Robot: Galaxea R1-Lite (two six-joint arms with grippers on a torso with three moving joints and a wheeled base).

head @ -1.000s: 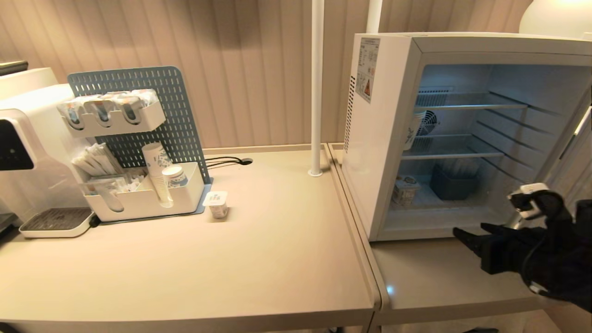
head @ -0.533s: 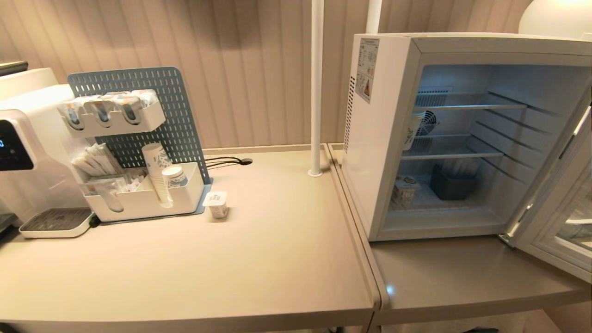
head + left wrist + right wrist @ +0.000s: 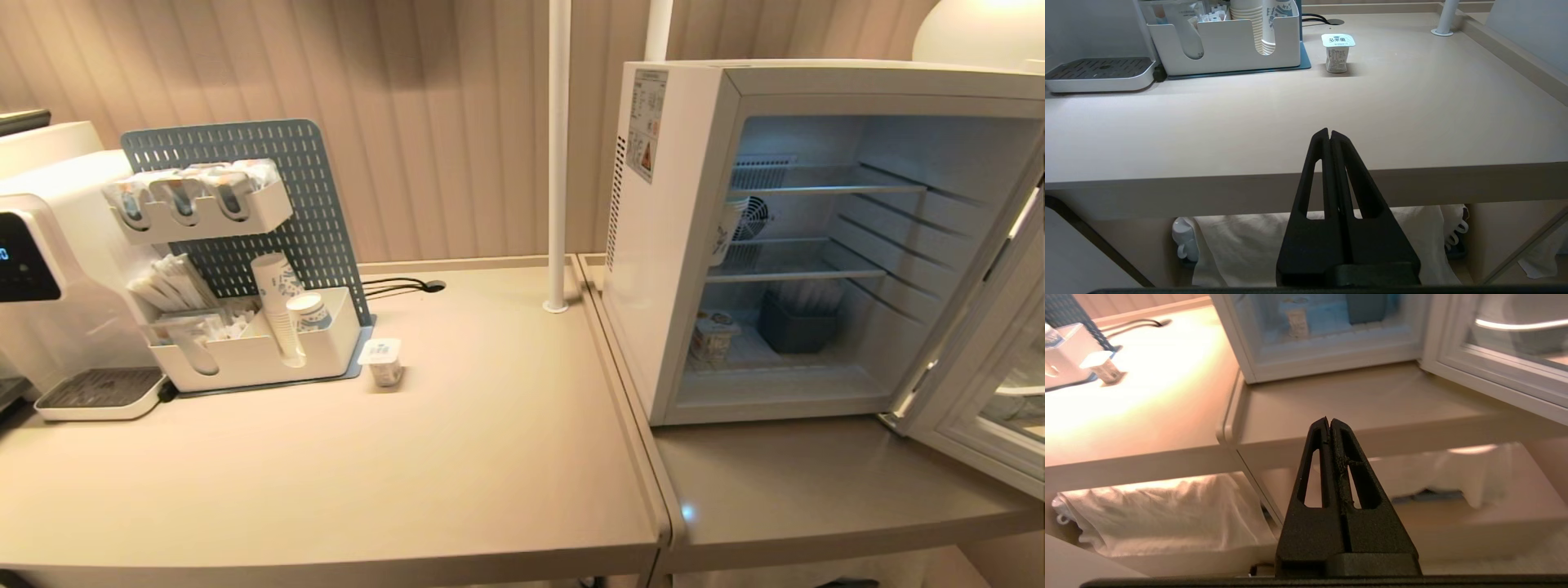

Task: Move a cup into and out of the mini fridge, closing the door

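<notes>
**A:** Judging by how things lie, which step is in hand?

**B:** The start of a transfer, I'd say. The mini fridge (image 3: 678, 245) stands at the back of the right-hand table (image 3: 816, 490) with its door (image 3: 992, 392) swung wide past that table's right edge. Neither arm is working: the left hand (image 3: 1329, 132) and the right hand (image 3: 1329, 420) both point forward, held level near the tables' front edges, fingers pressed together, holding nothing.

**A:** Where is the cup?

**B:** One cup (image 3: 382, 360) stands upright near the back of the left table (image 3: 326, 490), just beside the white organiser (image 3: 253, 355). Another similar tub (image 3: 713, 335) sits on the fridge floor, near its left wall.

**A:** What does the next move call for?

**B:** An arm must reach forward, spread its fingers and take a cup by its sides. Which cup goes first I cannot tell.

**A:** How does the cup look?

**B:** Small, squat, white, narrowing downward, with a squarish printed lid overhanging the body.
</notes>
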